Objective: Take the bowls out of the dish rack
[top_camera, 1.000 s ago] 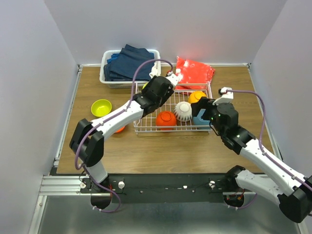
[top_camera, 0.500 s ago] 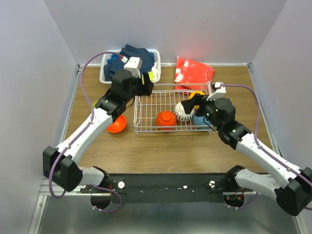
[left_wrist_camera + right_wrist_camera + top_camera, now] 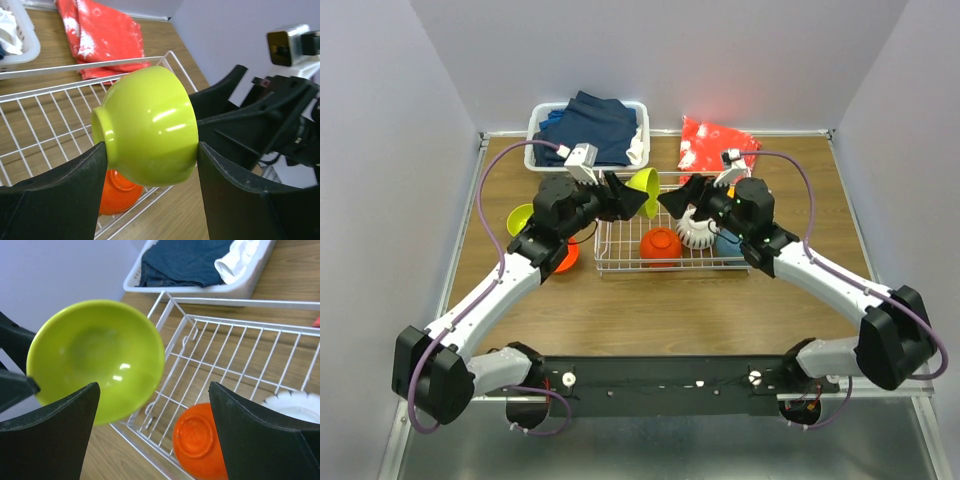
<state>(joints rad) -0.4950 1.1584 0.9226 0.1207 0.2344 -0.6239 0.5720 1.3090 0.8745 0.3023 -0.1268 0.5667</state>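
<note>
The left gripper [image 3: 150, 150] is pinching 1 lime green bowl [image 3: 155, 110] above the dish rack [image 3: 620, 272], the right gripper [image 3: 153, 386] is facing it with jaws spread, so a handover is probably coming, needing a clean rim grab.

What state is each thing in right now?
left hand, closed on lime green bowl
lime green bowl, held sideways in the air
right hand, open, empty
dish rack, holding bowls
red-orange bowl, upside down in rack
striped white bowl, upside down in rack
second lime bowl, upright on table

Bowl [image 3: 150, 125] in L hand [image 3: 151, 148], over rack [image 3: 672, 271] back-left.
</note>
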